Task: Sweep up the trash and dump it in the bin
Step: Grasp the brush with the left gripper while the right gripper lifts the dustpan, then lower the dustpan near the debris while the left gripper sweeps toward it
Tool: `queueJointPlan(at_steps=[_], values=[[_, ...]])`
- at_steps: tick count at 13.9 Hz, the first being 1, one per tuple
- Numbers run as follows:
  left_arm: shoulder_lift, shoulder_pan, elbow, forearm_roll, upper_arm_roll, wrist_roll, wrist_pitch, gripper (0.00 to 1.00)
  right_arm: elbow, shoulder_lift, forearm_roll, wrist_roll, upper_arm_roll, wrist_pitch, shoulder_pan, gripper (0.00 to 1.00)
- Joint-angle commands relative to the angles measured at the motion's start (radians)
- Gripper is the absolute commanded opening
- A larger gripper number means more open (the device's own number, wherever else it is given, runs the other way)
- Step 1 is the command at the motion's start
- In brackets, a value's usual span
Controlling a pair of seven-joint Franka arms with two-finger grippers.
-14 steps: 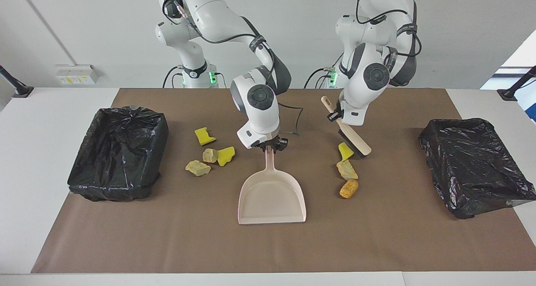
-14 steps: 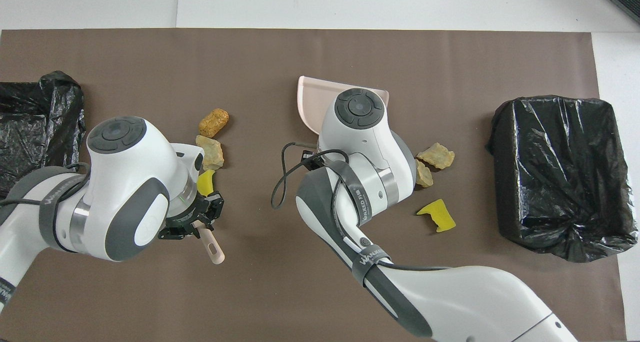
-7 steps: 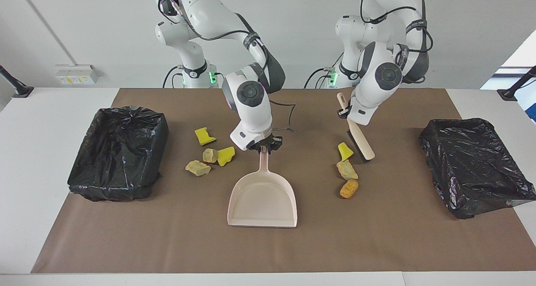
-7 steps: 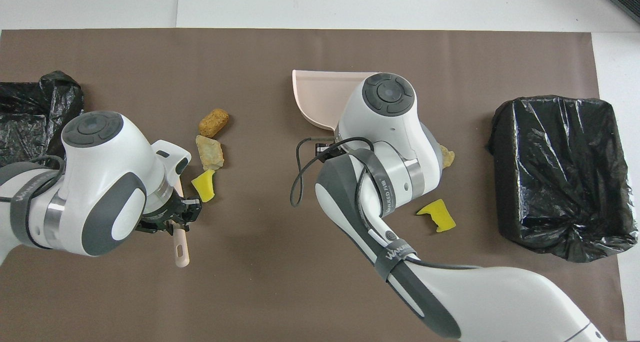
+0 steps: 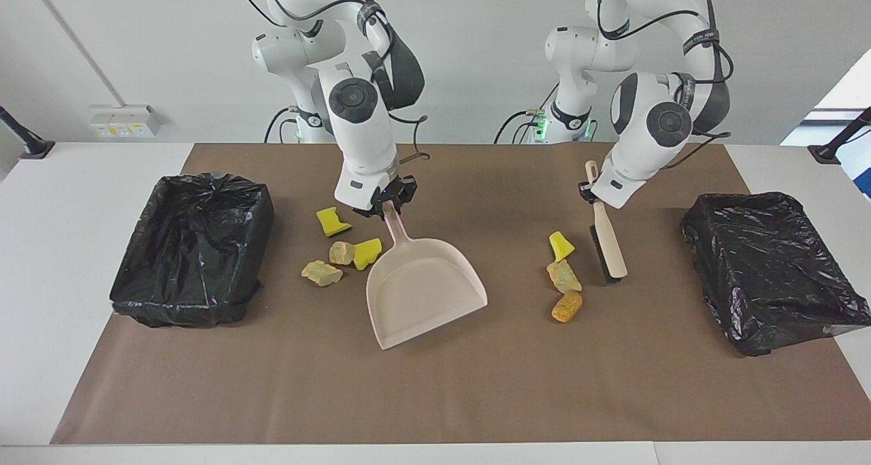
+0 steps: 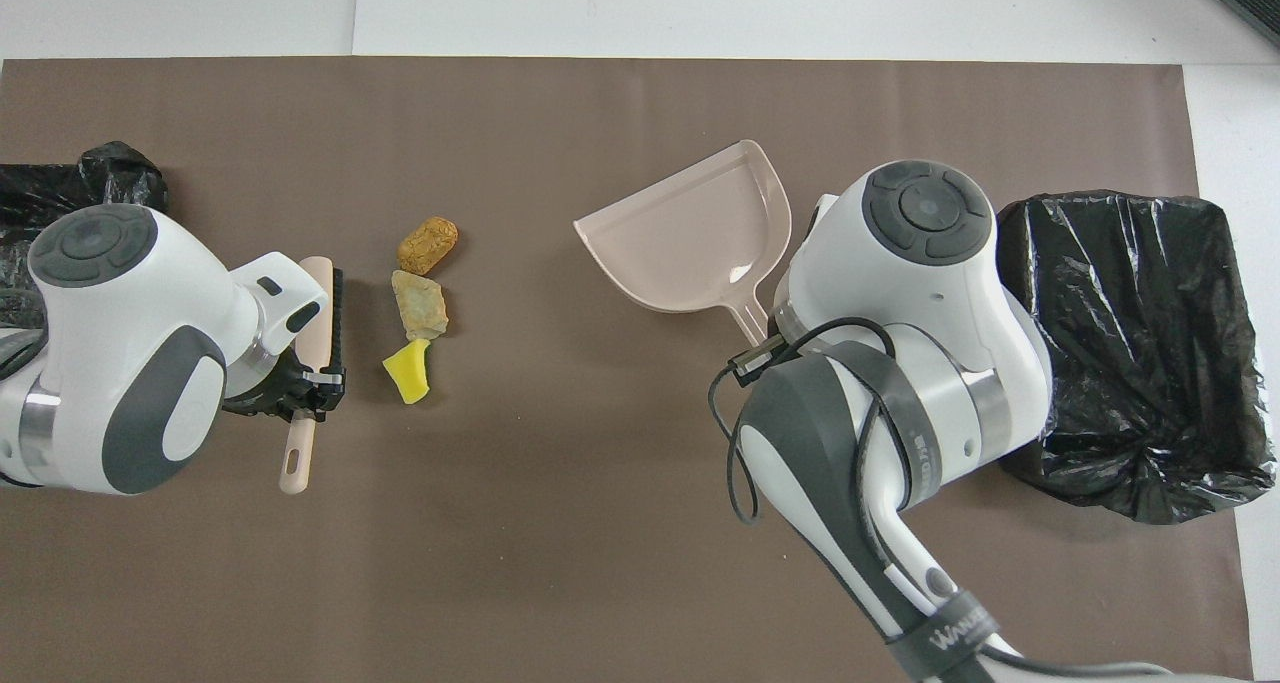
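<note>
My right gripper (image 5: pixel 386 203) is shut on the handle of the beige dustpan (image 5: pixel 422 291). The pan's open mouth points away from the robots, slanted toward the left arm's end. Beside its handle lie yellow sponge bits (image 5: pixel 332 221) (image 5: pixel 367 252) and tan foam chunks (image 5: pixel 340 252) (image 5: pixel 321 272); my right arm hides these in the overhead view. My left gripper (image 5: pixel 590 191) is shut on the brush (image 5: pixel 609 250), black bristles (image 6: pixel 337 313) facing a row of trash: a yellow bit (image 6: pixel 408 375), a tan chunk (image 6: pixel 420 303) and an orange-brown lump (image 6: pixel 427 245).
Two bins lined with black bags stand on the brown mat, one at the right arm's end (image 5: pixel 190 247) and one at the left arm's end (image 5: pixel 776 267). White table (image 5: pixel 68 179) borders the mat.
The right gripper has carried the dustpan toward the right arm's end and turned it slantwise. The left gripper has drawn the brush toward the left arm's end, off the yellow bit.
</note>
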Motion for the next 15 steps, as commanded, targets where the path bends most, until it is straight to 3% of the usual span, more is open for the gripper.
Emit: queueJointPlan(at_steps=[1, 4, 7, 11, 15], values=[[0.021, 0.038, 0.005, 0.047, -0.011, 0.052, 0.087, 0.00, -0.165, -0.113, -0.075, -0.183, 0.010, 0.029, 0.026, 0.00], [0.066, 0.043, 0.011, 0.050, -0.011, 0.145, 0.194, 0.00, -0.244, -0.161, -0.091, -0.381, 0.010, 0.029, 0.031, 0.00], [0.168, 0.054, 0.081, 0.047, -0.013, 0.181, 0.242, 0.00, -0.313, -0.216, -0.075, -0.368, 0.011, 0.028, 0.095, 0.00], [0.178, 0.048, 0.088, 0.033, -0.016, 0.332, 0.285, 0.00, -0.365, -0.227, -0.086, -0.346, 0.011, 0.054, 0.106, 0.00], [0.176, 0.037, 0.078, 0.019, -0.022, 0.366, 0.297, 0.00, -0.396, -0.187, -0.103, -0.428, 0.011, 0.193, 0.106, 0.00]])
